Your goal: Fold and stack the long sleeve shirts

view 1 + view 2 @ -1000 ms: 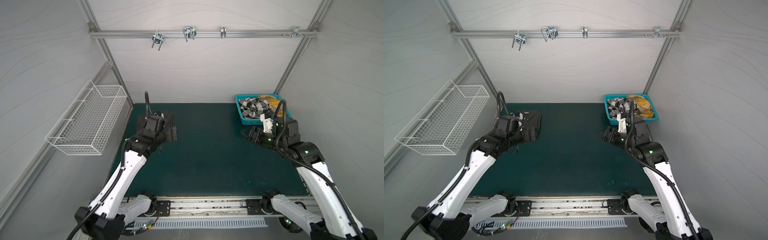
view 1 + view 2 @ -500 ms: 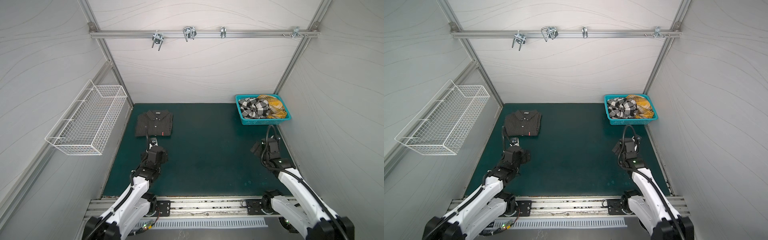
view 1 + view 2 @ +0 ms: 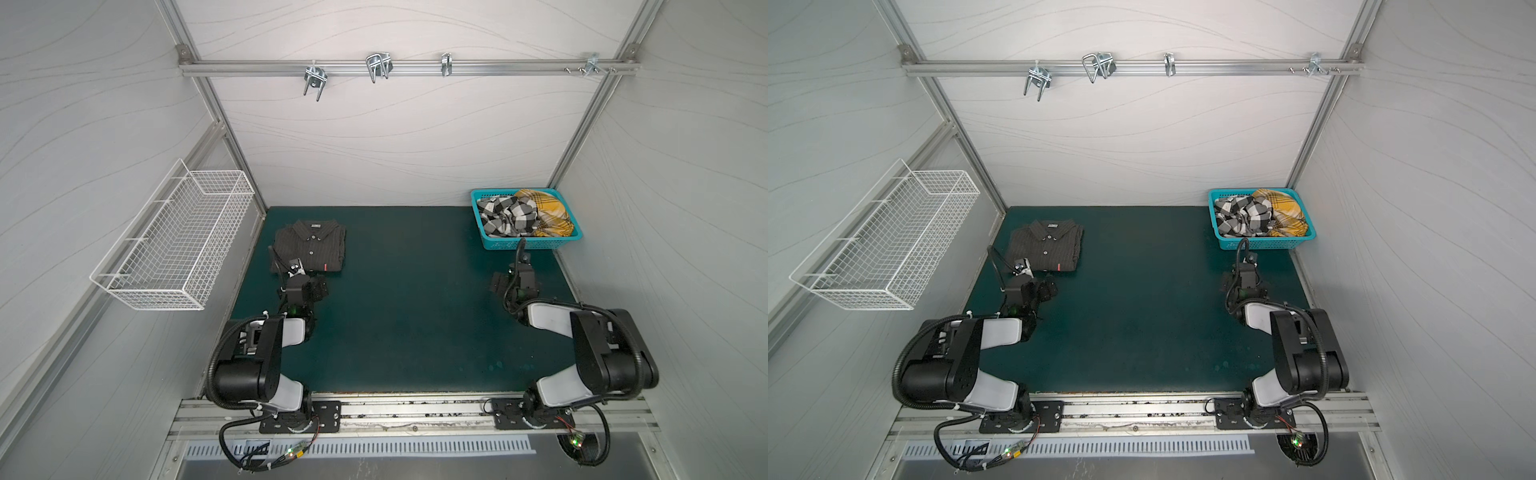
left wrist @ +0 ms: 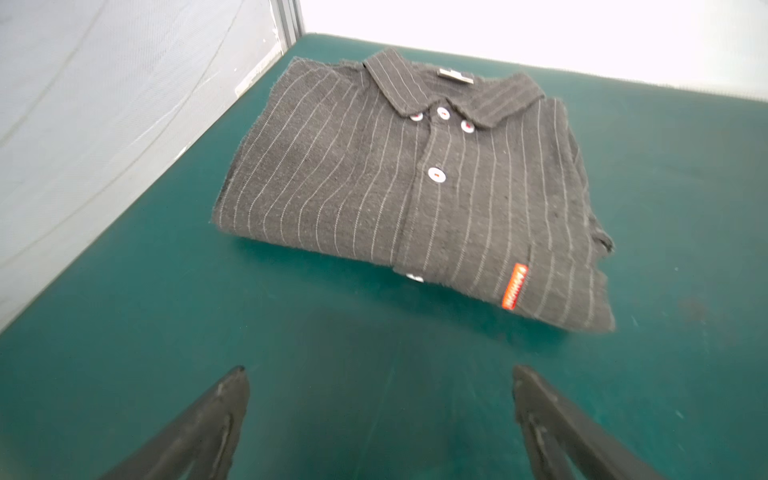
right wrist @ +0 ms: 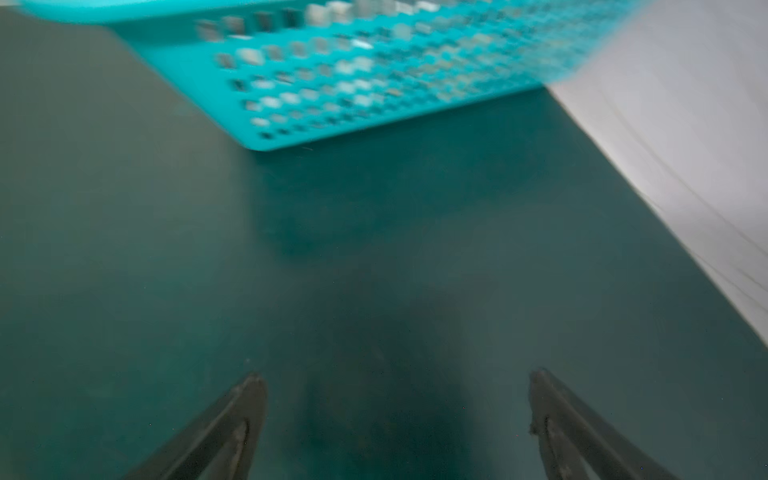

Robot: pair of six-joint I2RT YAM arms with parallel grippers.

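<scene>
At the tabletop's far left corner your pinstripe shirt [image 3: 309,249] is lying folded; the check shirt [image 3: 505,216] and plaid shirt [image 3: 548,212] are sitting bunched in the far-right-corner basket [image 3: 528,243]. The left gripper [image 4: 379,370] and right gripper [image 5: 397,374] are hanging wide open, empty. You are risking lifting 2 tangled shirts together.

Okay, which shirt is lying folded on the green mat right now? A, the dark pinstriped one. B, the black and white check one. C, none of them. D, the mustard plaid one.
A: the dark pinstriped shirt lies folded, collar up, on the green mat, while the check shirt and the mustard plaid shirt sit bunched in the teal basket.
</scene>
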